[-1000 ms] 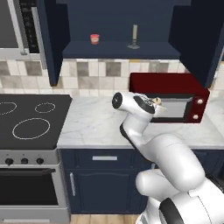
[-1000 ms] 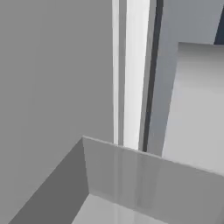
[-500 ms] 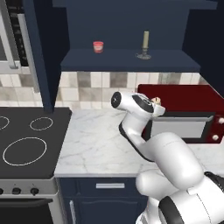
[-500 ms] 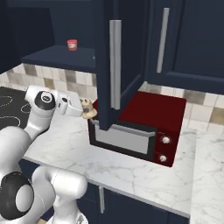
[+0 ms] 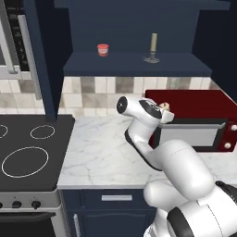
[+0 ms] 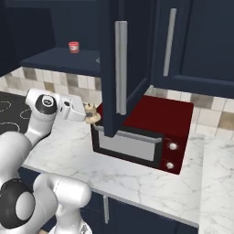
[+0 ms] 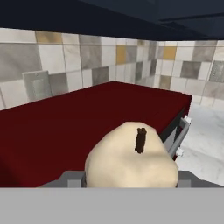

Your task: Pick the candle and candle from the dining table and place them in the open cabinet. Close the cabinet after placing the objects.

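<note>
My gripper (image 5: 165, 109) is shut on the short lumpy cream candle (image 7: 131, 157), held over the left end of a dark red microwave (image 5: 194, 122). From the right, the gripper (image 6: 93, 117) and the cream candle (image 6: 93, 114) sit just left of the open cabinet door (image 6: 109, 82). The slim olive taper candle (image 5: 153, 46) stands upright on the shelf of the open navy cabinet (image 5: 134, 65), above and slightly left of the gripper. The dining table is out of view.
A small red cup (image 5: 102, 49) stands on the same shelf, left of the taper. The cabinet's left door (image 5: 41, 60) hangs open over the black stovetop (image 5: 28, 152). A white marble counter (image 5: 102, 152) runs under the microwave. Closed navy cupboards (image 6: 192, 41) are to the right.
The whole picture has shifted as the base drove nearer to the cabinet. The gripper still holds the cream candle in front of the microwave.
</note>
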